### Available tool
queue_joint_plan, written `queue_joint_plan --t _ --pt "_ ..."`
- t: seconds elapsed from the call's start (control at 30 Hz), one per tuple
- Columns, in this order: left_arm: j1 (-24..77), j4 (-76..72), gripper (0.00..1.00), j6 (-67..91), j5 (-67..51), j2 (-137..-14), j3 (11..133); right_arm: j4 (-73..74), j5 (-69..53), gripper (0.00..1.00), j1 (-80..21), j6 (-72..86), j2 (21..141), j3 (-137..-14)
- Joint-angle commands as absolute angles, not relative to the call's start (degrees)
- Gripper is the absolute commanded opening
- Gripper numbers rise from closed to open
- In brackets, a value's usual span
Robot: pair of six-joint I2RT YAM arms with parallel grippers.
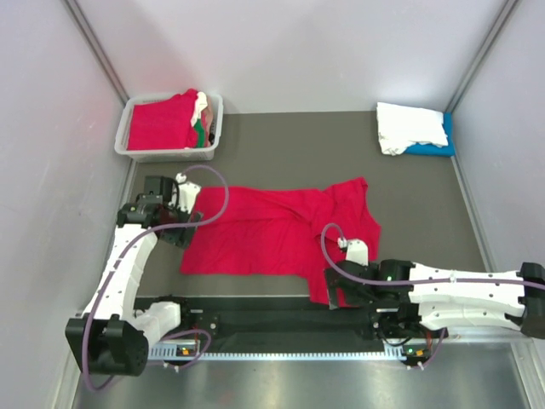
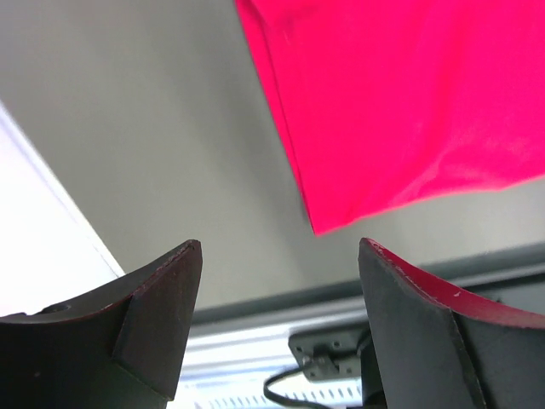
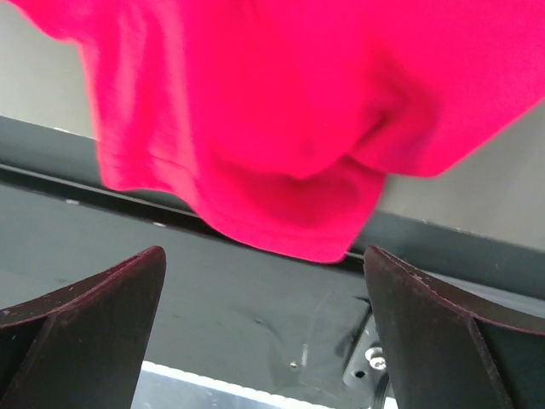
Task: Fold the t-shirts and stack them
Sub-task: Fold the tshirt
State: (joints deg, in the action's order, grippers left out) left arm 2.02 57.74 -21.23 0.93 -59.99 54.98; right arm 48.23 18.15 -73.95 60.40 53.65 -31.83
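A bright red t-shirt (image 1: 281, 230) lies spread, partly folded, in the middle of the grey table. My left gripper (image 1: 182, 233) hovers at the shirt's left edge. It is open and empty in the left wrist view (image 2: 279, 256), and the shirt's near-left corner (image 2: 400, 102) lies just ahead of its fingertips. My right gripper (image 1: 341, 288) sits at the shirt's front-right hem. It is open and empty in the right wrist view (image 3: 264, 256), where the red hem (image 3: 281, 128) droops over the table's dark front edge. A folded white t-shirt (image 1: 409, 126) rests on a blue one (image 1: 436, 148) at the back right.
A pale plastic tub (image 1: 167, 154) holding more red cloth (image 1: 157, 123) stands at the back left. White walls close in the table on three sides. A dark rail (image 1: 272, 315) and a metal strip (image 3: 213, 388) run along the near edge between the arm bases.
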Motion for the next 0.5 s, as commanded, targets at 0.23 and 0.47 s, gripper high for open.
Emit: queue_joint_plan --t 0.23,0.47 --pt "1.85 58.10 0.79 -22.15 2.46 -61.70 50.62 46.77 18.72 1.00 -75.50 64.95 56.33 -27.25" --pt "1.93 58.97 0.79 -21.62 1.67 -61.35 53.52 43.07 17.93 1.00 -75.50 64.07 59.67 -27.16"
